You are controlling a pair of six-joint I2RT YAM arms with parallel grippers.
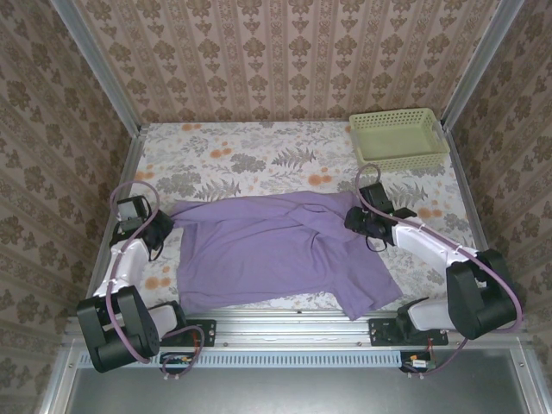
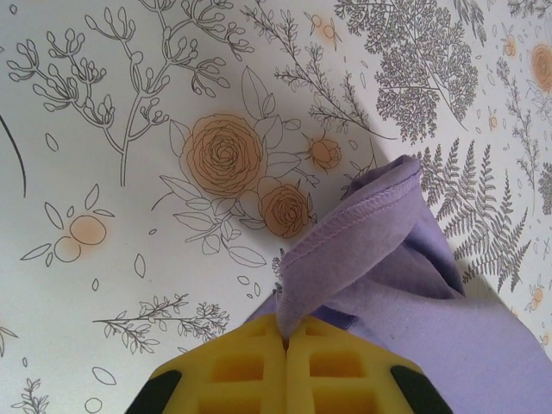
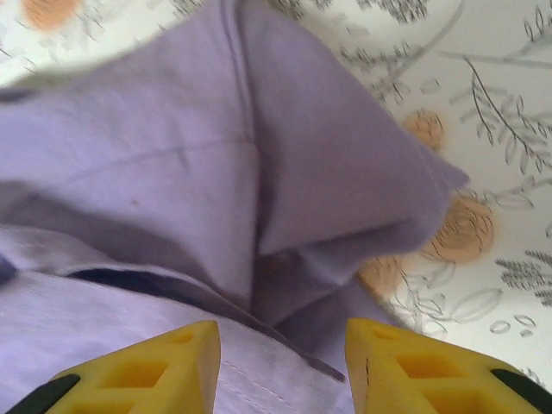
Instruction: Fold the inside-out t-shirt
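Floral tablecloth [image 1: 259, 155], damask-papered walls [image 1: 285, 52] closing it in.
The inside-out t-shirt [image 1: 267, 250] is lying mid-table, stretching 9 to 3 o'clock; left gripper [image 2: 285, 341] is pinching its hem, right gripper [image 3: 283, 345] is gaping above fabric.

The t-shirt [image 3: 190, 164] looks blurred, cropped at edges

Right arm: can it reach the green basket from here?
Probably yes. The basket sits in the far right corner, just beyond the right gripper, with bare tablecloth between them. Its jaws stand open over the t-shirt.
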